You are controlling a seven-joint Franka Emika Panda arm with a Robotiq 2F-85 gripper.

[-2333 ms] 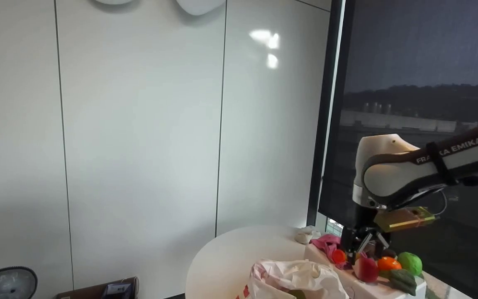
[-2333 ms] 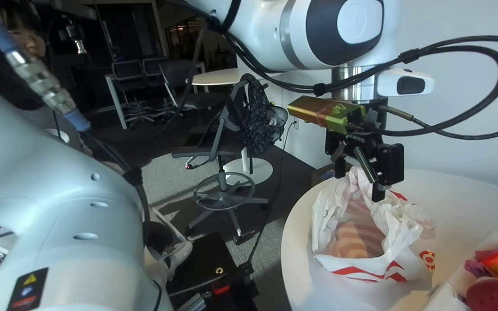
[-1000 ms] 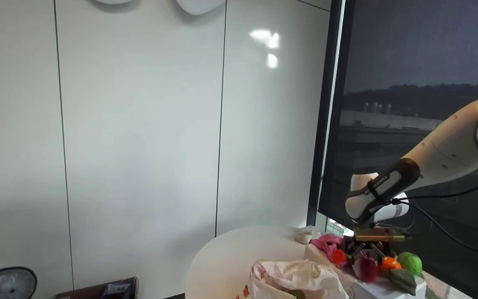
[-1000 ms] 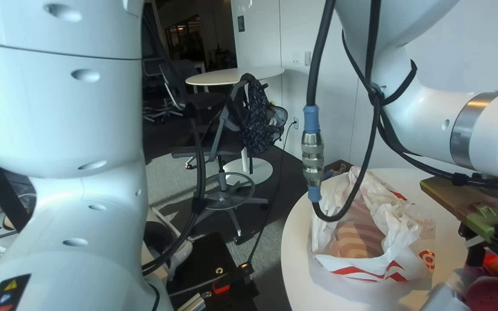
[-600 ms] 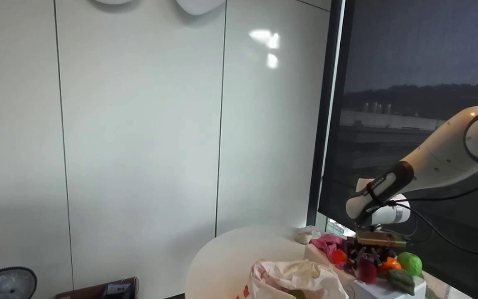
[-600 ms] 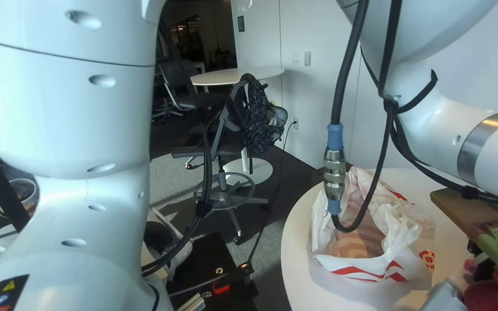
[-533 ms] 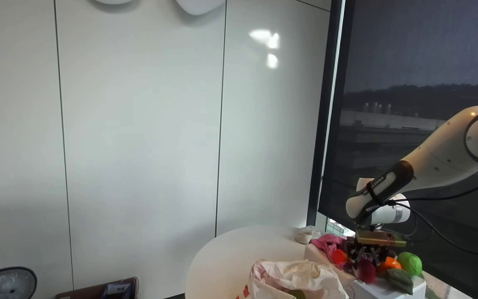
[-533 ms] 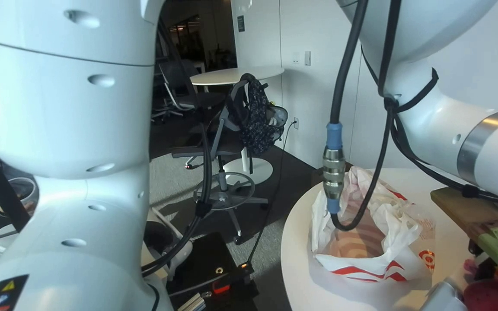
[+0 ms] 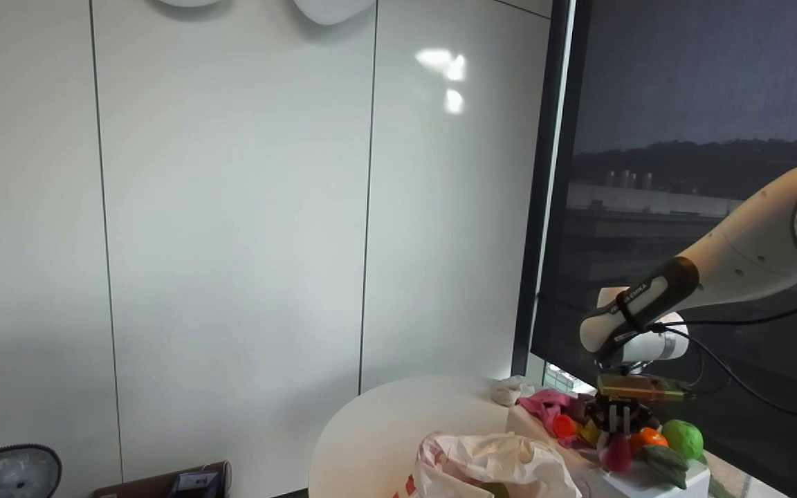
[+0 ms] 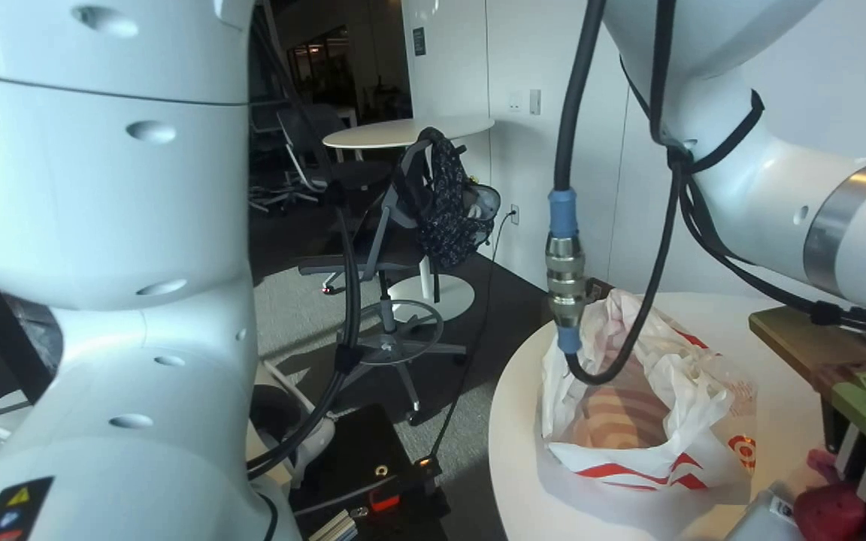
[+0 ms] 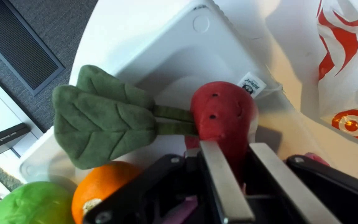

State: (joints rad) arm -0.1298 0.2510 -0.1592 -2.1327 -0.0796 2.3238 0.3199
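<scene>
We have the black two-fingered hand pinching a rounded red plush vegetable with green cloth leaves, over a white plastic box; whether lifted clear, we cannot tell. Round orange fruit near leaves; white-and-red plastic bag apart.

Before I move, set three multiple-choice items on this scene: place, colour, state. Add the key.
1. Where does the Target bag stand?
A) chair
B) round table
C) floor

2. The leaves of the plush radish are:
A) purple
B) yellow
C) green

3. The gripper is:
A) closed on the plush radish
B) wide open
C) out of view

1 B: an exterior view shows it standing there.
2 C: the wrist view shows green.
3 A: there, its jaws squeeze the red body.
</scene>
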